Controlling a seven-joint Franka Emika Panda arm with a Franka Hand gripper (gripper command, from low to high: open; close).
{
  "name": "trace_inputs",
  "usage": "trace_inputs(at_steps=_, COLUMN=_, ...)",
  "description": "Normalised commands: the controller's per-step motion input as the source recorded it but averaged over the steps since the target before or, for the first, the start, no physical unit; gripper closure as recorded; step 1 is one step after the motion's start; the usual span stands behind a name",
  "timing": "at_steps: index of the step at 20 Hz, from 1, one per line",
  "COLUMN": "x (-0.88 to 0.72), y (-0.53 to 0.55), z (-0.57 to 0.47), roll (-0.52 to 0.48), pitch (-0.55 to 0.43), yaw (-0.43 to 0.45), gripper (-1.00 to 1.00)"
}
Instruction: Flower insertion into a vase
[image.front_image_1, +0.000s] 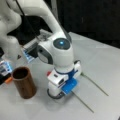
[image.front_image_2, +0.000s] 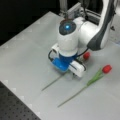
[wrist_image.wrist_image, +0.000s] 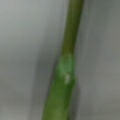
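The dark-brown cylindrical vase (image.front_image_1: 23, 85) stands upright and empty at a front view's left; the other views do not show it. Two red flowers lie flat on the grey table. My gripper (image.front_image_2: 68, 68) is lowered over the middle of one flower, whose red head (image.front_image_2: 86, 55) peeks out on one side and whose stem (image.front_image_2: 53, 82) comes out on the other. The hand's body hides the fingers. The wrist view is filled by this green stem (wrist_image.wrist_image: 65, 75), very close. The second flower (image.front_image_2: 107, 68) lies apart, beside the gripper, with its long stem (image.front_image_1: 96, 85) free.
Blue-and-white items (image.front_image_1: 5, 67) and an orange piece (image.front_image_1: 8, 80) sit behind the vase at a front view's left. A black perforated board (image.front_image_2: 15, 107) borders the table at a front view's bottom left. The arm's base (image.front_image_1: 10, 37) rises at the back.
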Motion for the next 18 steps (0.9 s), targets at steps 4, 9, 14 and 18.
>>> trace_inputs(at_steps=4, x=0.20, y=-0.01, z=0.01, roll=0.004, pitch=0.038, yaw=0.077, gripper=1.00)
trace_inputs(at_steps=9, x=0.19, y=-0.03, z=0.03, roll=-0.010, pitch=0.046, yaw=0.086, gripper=1.00)
trace_inputs(at_steps=14, x=0.14, y=-0.06, z=0.04, roll=-0.011, pitch=0.052, yaw=0.097, gripper=1.00)
trace_inputs(at_steps=18, x=0.11, y=-0.10, z=0.03, roll=0.003, pitch=0.056, yaw=0.103, gripper=1.00)
